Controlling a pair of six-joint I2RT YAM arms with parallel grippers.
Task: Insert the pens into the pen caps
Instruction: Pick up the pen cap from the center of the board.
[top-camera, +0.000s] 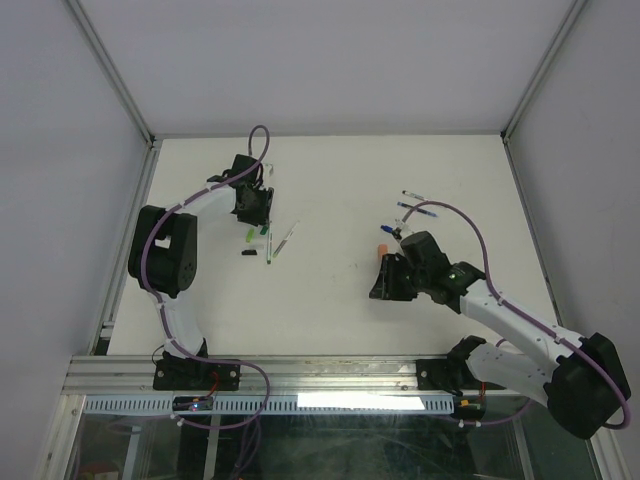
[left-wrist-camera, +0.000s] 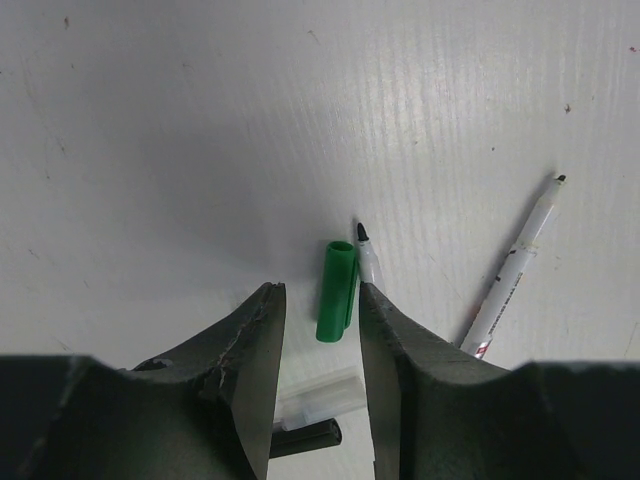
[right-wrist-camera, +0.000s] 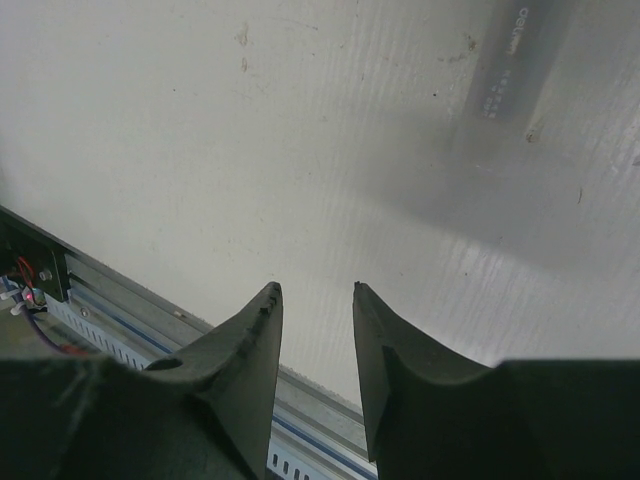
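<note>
In the left wrist view a green pen cap (left-wrist-camera: 337, 290) lies on the white table just past my fingertips, with the tip of a white marker pen (left-wrist-camera: 366, 252) beside it, partly hidden by my right finger. A second white pen (left-wrist-camera: 515, 262) lies further right. My left gripper (left-wrist-camera: 318, 290) is open above them and holds nothing. A pale translucent piece (left-wrist-camera: 322, 398) and a black cap (left-wrist-camera: 308, 437) lie below the jaws. From above, the left gripper (top-camera: 257, 220) hangs over the green cap (top-camera: 250, 235). My right gripper (right-wrist-camera: 315, 288) is open and empty.
An orange cap (top-camera: 384, 250) lies just beyond the right gripper (top-camera: 381, 283), and two pens (top-camera: 418, 204) lie further back. The table's metal front rail (right-wrist-camera: 130, 310) shows under the right fingers. A blurred grey tube (right-wrist-camera: 508, 55) crosses the top of the right wrist view.
</note>
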